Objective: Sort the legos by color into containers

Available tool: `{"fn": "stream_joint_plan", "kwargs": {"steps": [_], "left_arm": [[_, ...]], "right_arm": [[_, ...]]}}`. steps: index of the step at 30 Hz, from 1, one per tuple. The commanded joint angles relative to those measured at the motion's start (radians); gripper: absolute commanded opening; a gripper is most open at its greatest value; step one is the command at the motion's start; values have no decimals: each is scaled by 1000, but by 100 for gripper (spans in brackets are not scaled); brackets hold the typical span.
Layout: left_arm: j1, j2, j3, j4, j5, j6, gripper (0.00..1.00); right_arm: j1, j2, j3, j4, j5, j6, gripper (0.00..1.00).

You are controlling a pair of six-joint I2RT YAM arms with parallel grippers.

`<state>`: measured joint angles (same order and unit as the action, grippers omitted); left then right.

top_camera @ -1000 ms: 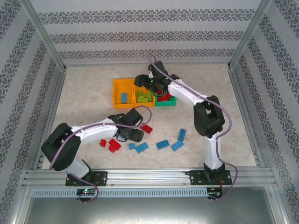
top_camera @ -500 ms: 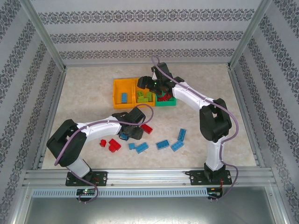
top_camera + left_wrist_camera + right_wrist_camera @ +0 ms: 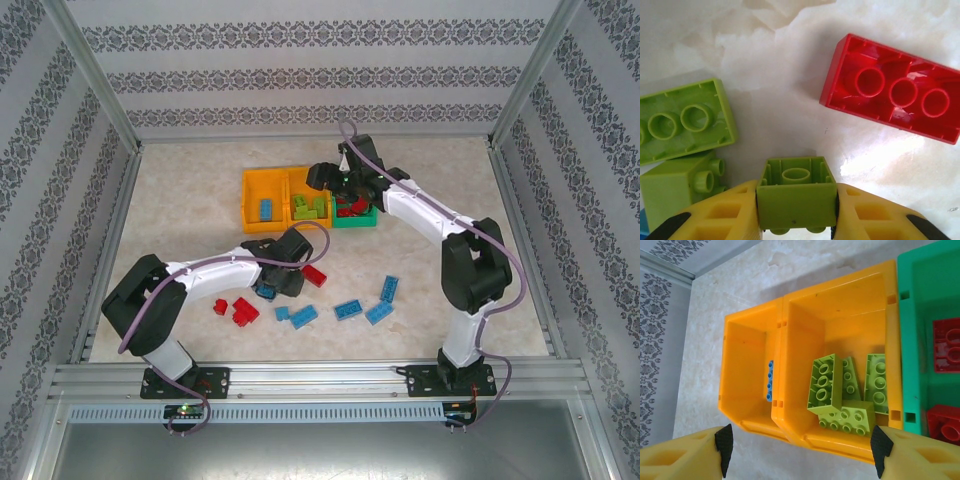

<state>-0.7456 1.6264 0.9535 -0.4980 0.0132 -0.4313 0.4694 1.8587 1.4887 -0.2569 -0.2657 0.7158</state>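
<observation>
My left gripper (image 3: 268, 289) is low over the table, shut on a small lime green lego (image 3: 796, 196) that lies on its side; both yellow fingers (image 3: 732, 212) press its flanks. Beside it lie two more green legos (image 3: 682, 119) and a red lego (image 3: 892, 95). My right gripper (image 3: 802, 455) hangs open above the containers with nothing between its pads. The left orange container (image 3: 742, 365) holds a blue lego (image 3: 770, 380). The middle orange container (image 3: 840, 310) holds several green legos (image 3: 845, 390). In the green container (image 3: 917, 305) lie red legos (image 3: 947, 345).
Loose blue legos (image 3: 348, 309) lie scattered on the table right of my left gripper. Red legos (image 3: 242, 312) sit to its left, and one more red lego (image 3: 316, 276) just right of it. Metal rails edge the table on all sides.
My left gripper's fingers have closed onto the small green lego. The right arm has swung to the right and a little back over the containers, still open.
</observation>
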Motion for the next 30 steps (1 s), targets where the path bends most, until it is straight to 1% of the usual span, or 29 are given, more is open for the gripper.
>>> {"fn": "stream_joint_plan", "kwargs": {"steps": [1, 6, 10, 14, 18, 23, 30], "left_arm": [[-12, -21, 55, -47, -31, 11, 31], [-8, -27, 160, -91, -93, 56, 32], [17, 23, 295, -126, -117, 112, 32], [69, 89, 414, -120, -80, 142, 32], [120, 176, 530, -119, -31, 156, 31], [187, 307, 661, -123, 32, 146, 30], [240, 413, 765, -107, 60, 128, 30]], "right_arm": [[-14, -80, -62, 3, 49, -53, 76], [-18, -176, -213, -6, 86, -104, 76], [-18, -266, -357, -3, 109, -133, 76], [-18, -353, -506, 30, 135, -170, 77], [-12, -411, -601, 27, 140, -237, 76], [55, -472, -694, 36, 153, -334, 76], [169, -508, -757, 55, 211, -422, 77]]}}
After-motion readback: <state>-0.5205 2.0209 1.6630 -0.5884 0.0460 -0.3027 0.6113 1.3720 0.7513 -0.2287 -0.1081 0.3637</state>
